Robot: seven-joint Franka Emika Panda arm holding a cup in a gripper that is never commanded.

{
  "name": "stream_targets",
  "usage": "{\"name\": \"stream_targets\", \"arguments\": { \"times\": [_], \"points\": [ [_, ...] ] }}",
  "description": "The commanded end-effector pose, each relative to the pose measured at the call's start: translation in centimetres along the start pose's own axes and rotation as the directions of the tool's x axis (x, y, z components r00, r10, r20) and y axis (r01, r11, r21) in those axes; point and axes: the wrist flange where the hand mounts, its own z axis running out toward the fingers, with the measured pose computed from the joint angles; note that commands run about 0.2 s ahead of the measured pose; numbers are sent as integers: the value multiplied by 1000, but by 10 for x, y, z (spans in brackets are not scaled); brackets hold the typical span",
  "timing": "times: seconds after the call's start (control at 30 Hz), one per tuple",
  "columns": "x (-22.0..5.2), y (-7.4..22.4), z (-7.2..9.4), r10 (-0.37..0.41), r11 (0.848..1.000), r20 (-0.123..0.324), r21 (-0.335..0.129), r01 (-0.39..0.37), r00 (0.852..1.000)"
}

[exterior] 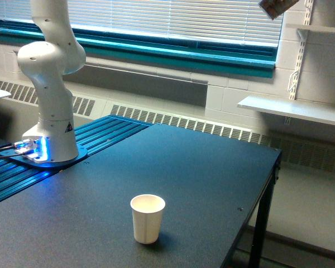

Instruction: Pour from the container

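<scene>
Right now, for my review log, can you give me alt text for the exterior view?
A small off-white paper cup stands upright and alone on a dark table, while the white robot arm's base sits at the exterior view's left. A clear container with brown bits shows at the top edge, far above and to the right of the cup.

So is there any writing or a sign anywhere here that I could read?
Small triangular warning sticker on the white robot arm's base: a sign, too small to read.
Paper cup: blank, no print visible.
Nothing else in view carries readable text.
</scene>
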Motion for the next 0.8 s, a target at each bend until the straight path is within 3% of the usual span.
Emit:
{"name": "stream_targets", "arguments": {
  "times": [0.03, 0.5, 0.8],
  "points": [
    [25, 41, -16, 39, 999, -68, -30, -41, 997],
    [38, 120, -35, 121, 986, -125, -101, -134, 985],
    [42, 176, -51, 180, 964, -179, -162, -210, 967]
  ]
}}
